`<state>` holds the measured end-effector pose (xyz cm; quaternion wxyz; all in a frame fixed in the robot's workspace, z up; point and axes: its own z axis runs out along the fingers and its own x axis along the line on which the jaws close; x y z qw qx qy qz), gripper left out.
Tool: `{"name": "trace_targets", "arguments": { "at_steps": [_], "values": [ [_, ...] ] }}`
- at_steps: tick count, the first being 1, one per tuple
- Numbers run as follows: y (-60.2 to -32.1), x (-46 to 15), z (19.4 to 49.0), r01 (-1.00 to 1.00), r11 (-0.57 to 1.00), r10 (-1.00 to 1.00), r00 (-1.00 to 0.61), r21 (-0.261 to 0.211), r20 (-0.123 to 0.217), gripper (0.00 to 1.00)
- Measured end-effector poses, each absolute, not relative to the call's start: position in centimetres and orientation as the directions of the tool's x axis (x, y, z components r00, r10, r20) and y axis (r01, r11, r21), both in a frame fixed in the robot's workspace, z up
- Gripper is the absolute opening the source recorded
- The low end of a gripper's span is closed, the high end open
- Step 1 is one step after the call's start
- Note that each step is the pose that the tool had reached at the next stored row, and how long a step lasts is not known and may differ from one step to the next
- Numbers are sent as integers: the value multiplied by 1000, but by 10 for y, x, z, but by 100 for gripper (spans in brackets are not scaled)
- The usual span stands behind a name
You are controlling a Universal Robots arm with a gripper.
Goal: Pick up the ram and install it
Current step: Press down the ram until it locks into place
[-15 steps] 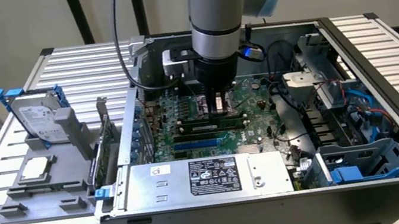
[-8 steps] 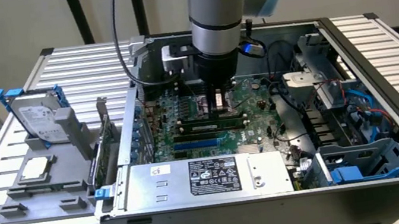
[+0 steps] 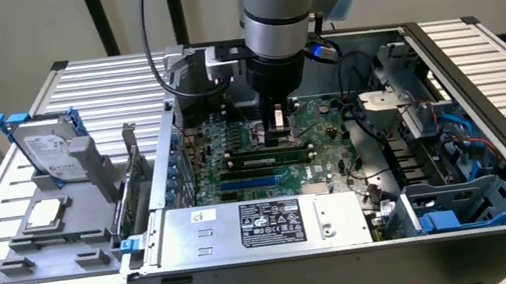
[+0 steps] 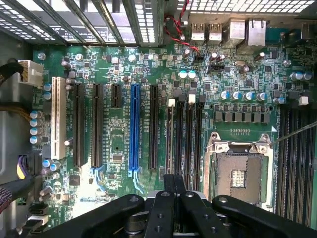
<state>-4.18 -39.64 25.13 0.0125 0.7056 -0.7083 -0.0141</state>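
Observation:
The ram (image 3: pixel 271 159), a long thin green stick, lies seated along a black slot on the motherboard (image 3: pixel 316 120) inside the open case. My gripper (image 3: pixel 279 136) hangs just behind it, close over the board. In the wrist view the gripper (image 4: pixel 174 179) is shut, its two dark fingers (image 4: pixel 169 182) pressed together with nothing visible between them. Below them run several black slots with white latches (image 4: pixel 184 139), next to the empty processor socket (image 4: pixel 240 171).
On the exterior view's left a grey fixture (image 3: pixel 56 245) holds a silver hard drive with blue rails (image 3: pixel 46 148) and a square silver chip (image 3: pixel 44 213). The power supply (image 3: pixel 266 224) fills the case front. Cables and a blue drive cage (image 3: pixel 457 209) crowd the exterior view's right.

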Motion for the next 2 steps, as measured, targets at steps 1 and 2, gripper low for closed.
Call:
{"name": "trace_targets", "arguments": {
  "at_steps": [1, 2],
  "values": [
    [-396, -42, 251, -999, 4, -1000, -4, 38, -2, 11],
    [-396, -42, 251, -999, 4, -1000, -4, 38, -2, 11]
  ]
}}
